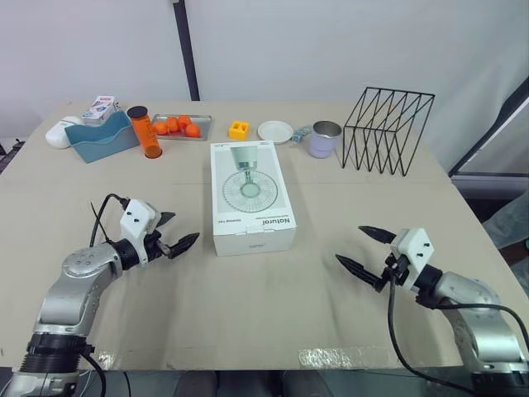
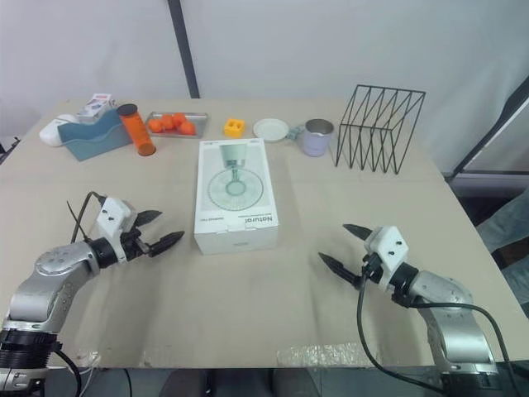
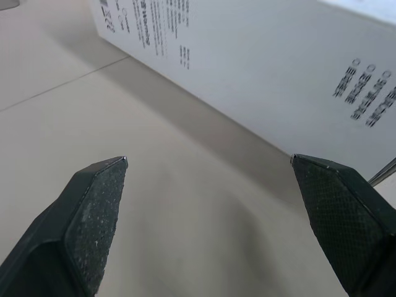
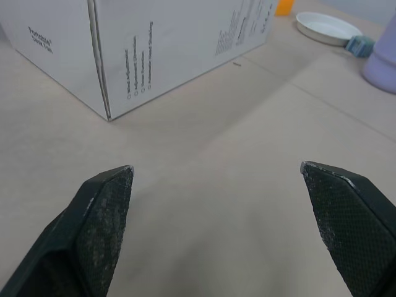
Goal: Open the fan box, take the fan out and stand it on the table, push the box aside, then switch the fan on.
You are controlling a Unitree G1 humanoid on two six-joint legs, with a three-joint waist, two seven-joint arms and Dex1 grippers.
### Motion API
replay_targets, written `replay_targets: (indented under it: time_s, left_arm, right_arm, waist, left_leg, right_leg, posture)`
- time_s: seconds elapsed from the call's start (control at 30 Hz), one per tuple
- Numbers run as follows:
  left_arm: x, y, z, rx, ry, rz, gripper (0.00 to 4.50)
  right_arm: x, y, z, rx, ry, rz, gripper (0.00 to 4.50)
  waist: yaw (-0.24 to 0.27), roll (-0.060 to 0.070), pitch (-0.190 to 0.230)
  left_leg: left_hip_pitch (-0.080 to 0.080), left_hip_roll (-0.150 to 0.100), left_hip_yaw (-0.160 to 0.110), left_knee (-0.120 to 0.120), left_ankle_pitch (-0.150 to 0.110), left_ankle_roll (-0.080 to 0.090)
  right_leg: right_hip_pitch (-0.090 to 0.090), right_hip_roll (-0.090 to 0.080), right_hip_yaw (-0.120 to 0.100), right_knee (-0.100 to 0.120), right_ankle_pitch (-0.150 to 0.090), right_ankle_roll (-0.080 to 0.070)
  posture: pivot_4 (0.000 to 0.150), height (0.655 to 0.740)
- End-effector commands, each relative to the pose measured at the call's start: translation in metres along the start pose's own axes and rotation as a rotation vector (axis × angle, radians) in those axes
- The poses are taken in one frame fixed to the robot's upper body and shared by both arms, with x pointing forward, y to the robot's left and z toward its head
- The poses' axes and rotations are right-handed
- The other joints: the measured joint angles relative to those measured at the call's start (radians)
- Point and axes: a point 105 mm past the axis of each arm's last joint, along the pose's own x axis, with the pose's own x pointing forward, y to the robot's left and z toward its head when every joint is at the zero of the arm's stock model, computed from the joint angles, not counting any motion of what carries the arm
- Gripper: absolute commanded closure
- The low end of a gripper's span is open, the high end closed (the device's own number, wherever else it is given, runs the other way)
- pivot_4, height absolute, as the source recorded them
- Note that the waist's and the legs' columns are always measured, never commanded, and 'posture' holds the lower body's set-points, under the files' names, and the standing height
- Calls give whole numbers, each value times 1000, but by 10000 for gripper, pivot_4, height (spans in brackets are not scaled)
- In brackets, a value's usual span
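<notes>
- Closed white fan box (image 1: 250, 194), lid printed "Natural".
- Left gripper (image 1: 186, 227) spread wide, just left of it.
- Right gripper (image 1: 349, 244) spread wide, near right.

Beige worktop (image 1: 273, 306) in front of a plain white wall (image 1: 331, 50), in soft, even light.
The worktop runs under the left gripper (image 1: 186, 227) and the right gripper (image 1: 348, 243) and on to the wall well beyond them. A dark upright pole (image 1: 186, 50) stands against the wall, far beyond the left gripper. A dark slanted bar (image 1: 496, 124) stands off the worktop's edge, beyond and outward of the right gripper. A shiny tape strip (image 1: 339, 357) lies on the near edge behind the right gripper.
</notes>
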Motion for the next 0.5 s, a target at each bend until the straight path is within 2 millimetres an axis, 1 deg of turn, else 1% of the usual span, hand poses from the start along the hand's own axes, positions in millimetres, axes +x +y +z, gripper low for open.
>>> replay_targets:
  time_s: [0.03, 0.13, 0.17, 0.23, 0.3, 0.37, 0.4, 0.5]
  left_arm:
    - [5, -8, 49, 71, -113, -86, 371]
    - [11, -25, 67, 86, -127, -199, 371]
    - [13, -31, 70, 87, -122, -234, 2763]
    - [17, -39, 72, 97, -101, -278, 8357]
    - [19, -43, 70, 95, -82, -297, 15405]
    - [25, -47, 64, 95, -55, -306, 22672]
    - [27, -48, 59, 93, -37, -306, 25370]
    - [31, -50, 48, 99, 11, -309, 35793]
  right_arm:
    - [6, -2, 35, -70, -79, 39, 0]
    - [16, 2, 48, -116, -91, 87, 0]
    - [19, 4, 53, -128, -97, 101, 0]
    - [24, 7, 61, -150, -106, 126, 0]
    - [28, 11, 66, -164, -111, 143, 0]
    - [35, 17, 74, -187, -121, 172, 0]
    - [39, 20, 78, -195, -128, 181, 0]
    - [46, 26, 86, -211, -138, 204, 0]
  waist:
    - [0, 0, 0]
    - [0, 0, 0]
    - [0, 0, 0]
    - [-2, 0, 0]
    - [-2, 0, 0]
    - [-2, 0, 0]
    - [-2, 0, 0]
    - [-1, 0, 0]
  left_leg:
    - [0, 0, 0, 0, 0, 0]
    - [0, 0, 0, 0, 0, 0]
    - [0, 0, 0, 0, 0, 0]
    - [0, 0, 0, 0, 0, 0]
    - [0, 0, 0, 0, 0, 0]
    - [0, 0, 0, 0, 0, 0]
    - [0, 0, 0, 0, 0, 0]
    - [0, 0, 0, 1, 0, 0]
  right_leg:
    - [0, 0, 0, 0, 0, 0]
    - [0, 0, 0, 0, 0, 0]
    - [0, 0, 0, 0, 0, 0]
    - [0, 0, 0, 0, 0, 1]
    - [0, 0, 0, 0, 0, 1]
    - [0, 1, 0, 0, 0, 1]
    - [0, 1, 0, 0, 0, 0]
    - [0, 1, 0, 0, 0, 0]
  posture:
    - [1500, 7400]
    - [1500, 7400]
    - [1500, 7400]
    - [1500, 7400]
    - [1500, 7400]
    - [1500, 7400]
    - [1500, 7400]
    - [1500, 7400]
